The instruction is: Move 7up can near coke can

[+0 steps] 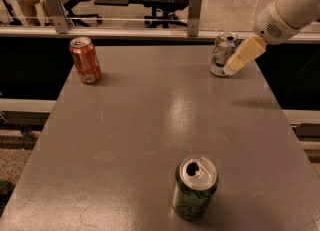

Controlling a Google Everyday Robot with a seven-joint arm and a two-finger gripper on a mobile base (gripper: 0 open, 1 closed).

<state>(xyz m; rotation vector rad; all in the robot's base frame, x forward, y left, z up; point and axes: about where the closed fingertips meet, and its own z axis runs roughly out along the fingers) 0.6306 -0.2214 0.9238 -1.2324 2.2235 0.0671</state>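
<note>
The 7up can (221, 53), pale white-silver with green lettering, stands upright at the far right of the grey table (150, 125). The coke can (85, 60), orange-red with a silver top, stands upright at the far left, well apart from it. My gripper (240, 57) reaches in from the upper right on a white arm. Its pale finger (245, 55) lies right against the right side of the 7up can, well above the table top.
A dark green patterned can (195, 187) stands upright near the front edge, right of centre. A glass barrier with metal posts (194, 5) runs along the table's far edge. Chairs and desks stand beyond it.
</note>
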